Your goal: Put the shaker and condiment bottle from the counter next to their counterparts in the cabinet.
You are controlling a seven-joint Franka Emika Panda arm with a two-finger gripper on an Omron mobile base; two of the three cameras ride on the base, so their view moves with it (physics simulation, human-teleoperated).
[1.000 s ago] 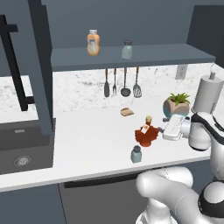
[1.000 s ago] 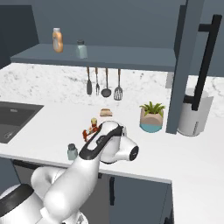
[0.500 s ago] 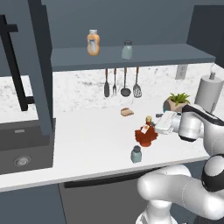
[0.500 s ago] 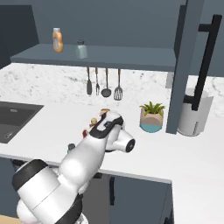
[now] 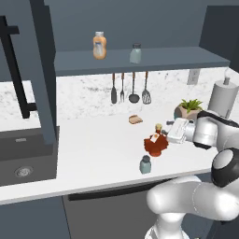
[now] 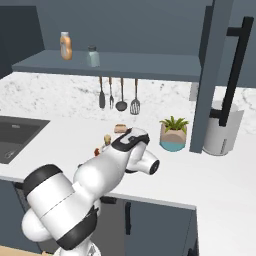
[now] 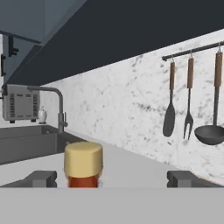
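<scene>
Dark red-brown and leaf-shaped, the bottle [image 5: 154, 144] stands upright on the white counter [image 5: 93, 154], toward its front edge, and your gripper [image 5: 172, 131] hangs just to its right at cap height, pointing left at the neck. The bottle's long axis runs straight up; the hand comes at it from the side. The shaker [image 5: 145, 165] stands nearer the front edge, just ahead of the bottle and apart from it. Up on the cabinet [image 5: 140, 59] shelf, the orange bottle [image 5: 99, 45] and the twin shaker [image 5: 135, 53] wait side by side. A white tag shows on the syrup bottle, but no writing can be read.

From the right base view, your arm covers most of the bottle; its tan cap [image 6: 106, 138] peeks out just left of the hand, touching or nearly so. The orange bottle's pale label [image 6: 65, 49] is too small to read.

In the hand view, the cap [image 7: 83, 159] rises between the two fingertips [image 7: 40, 178], clearly nearer the left one. The jaws stand wide apart, nothing gripped. You would likely need to shift a little toward the cap to centre it before closing.
</scene>
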